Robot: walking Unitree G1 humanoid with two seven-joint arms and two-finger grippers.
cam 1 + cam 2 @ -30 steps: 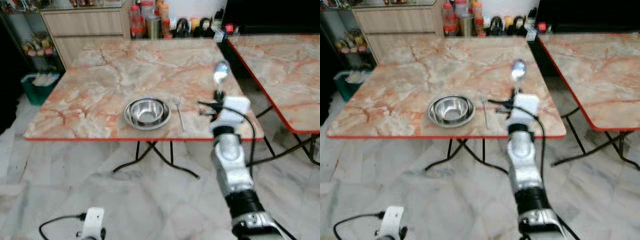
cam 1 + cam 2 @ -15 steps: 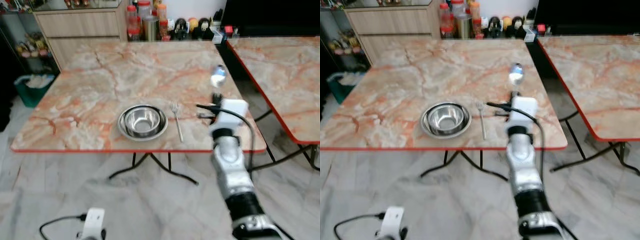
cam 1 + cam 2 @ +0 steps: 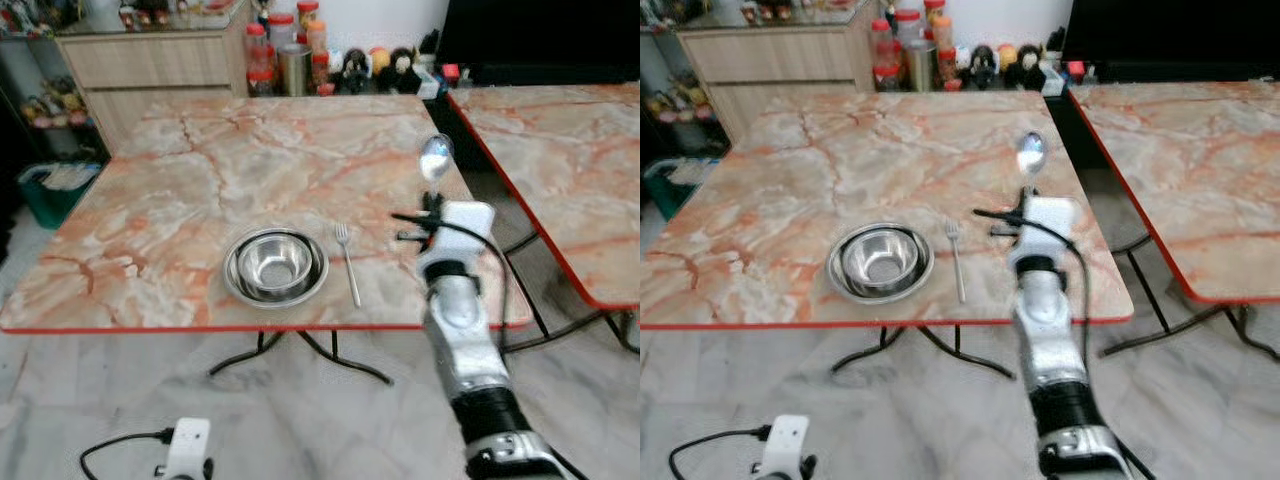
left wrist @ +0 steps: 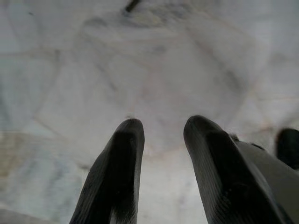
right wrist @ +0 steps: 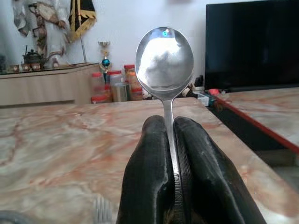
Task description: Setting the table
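A steel bowl [image 3: 275,266] sits on a metal plate near the front edge of the marble table [image 3: 200,170]. Just right of the bowl lies a fork [image 3: 347,261], tines away from me. My right gripper [image 5: 169,140] is shut on a spoon [image 5: 164,60], held upright with its bowl on top. The spoon [image 3: 435,157] hovers over the table's right side, to the right of the fork. My left gripper [image 4: 161,140] hangs over the pale floor, fingers a little apart and holding nothing.
A second marble table [image 3: 560,150] stands to the right across a narrow gap. Jars and bottles [image 3: 290,50] line the back beside a wooden cabinet [image 3: 140,65]. A green bin [image 3: 50,190] is at the left. The white piece and cable [image 3: 180,448] above the floor are part of my left arm.
The camera has moved nearer, so the table sits lower in view. My right gripper still holds the spoon upright, now farther in over the table.
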